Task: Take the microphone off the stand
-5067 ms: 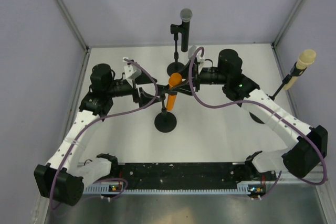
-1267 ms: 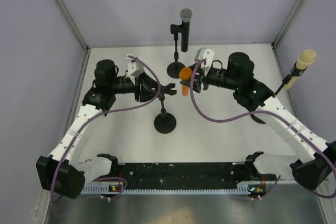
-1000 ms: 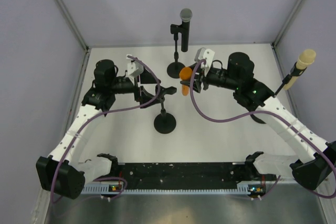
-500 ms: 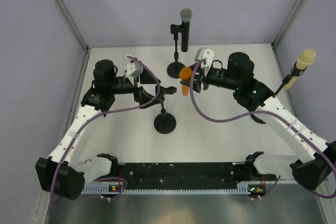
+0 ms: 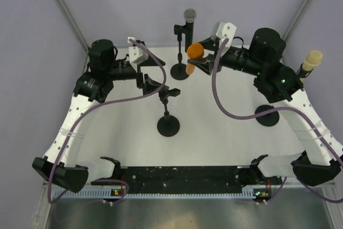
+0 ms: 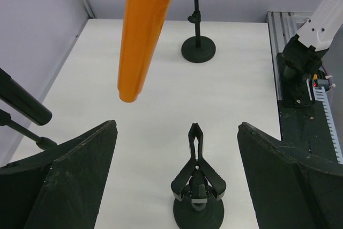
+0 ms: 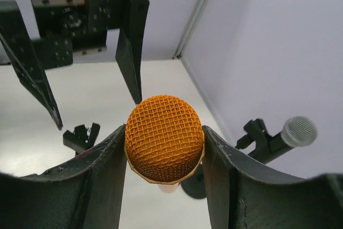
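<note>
My right gripper [image 5: 199, 63] is shut on the orange microphone [image 5: 194, 52], holding it upright in the air, clear of its stand. In the right wrist view the orange mesh head [image 7: 164, 138] sits squeezed between my two fingers. In the left wrist view the microphone's orange body [image 6: 143, 30] hangs in the air at the top. The black stand [image 5: 168, 124] stands at mid table with its clip [image 6: 199, 167] empty. My left gripper [image 5: 153, 85] is open and empty, just left of the clip.
A black microphone with a grey head [image 5: 189, 28] sits on its own stand at the back. A cream microphone [image 5: 308, 65] sits on a stand [image 5: 266, 115] at the right. The arms' black base rail [image 5: 182, 178] runs along the near edge.
My right gripper has lifted the orange microphone up and back toward the far wall. My left gripper has risen a little.
</note>
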